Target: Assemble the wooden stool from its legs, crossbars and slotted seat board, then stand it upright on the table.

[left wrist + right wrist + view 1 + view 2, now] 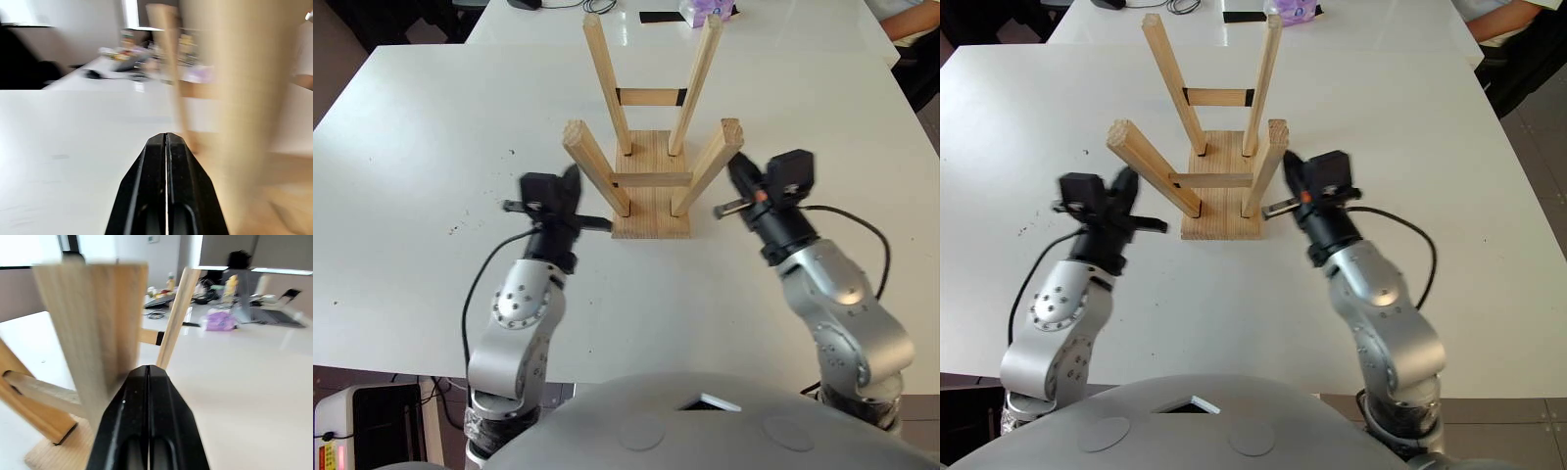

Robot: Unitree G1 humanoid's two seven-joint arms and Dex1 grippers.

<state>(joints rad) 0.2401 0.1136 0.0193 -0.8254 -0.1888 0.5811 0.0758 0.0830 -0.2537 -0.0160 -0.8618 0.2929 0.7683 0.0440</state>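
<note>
The wooden stool stands upside down near the table's middle, its seat board flat on the white table and its legs pointing up. Crossbars join the legs in pairs. My left gripper is shut with nothing in it, just left of the near left leg; that leg looms beside its fingertips. My right gripper is shut and empty too, close against the near right leg, which stands just left of its tips. I cannot tell whether either gripper touches a leg.
A purple packet and a flat black item lie on a second table behind. Small dark specks mark the table at the left. Open tabletop lies left, right and in front of the stool.
</note>
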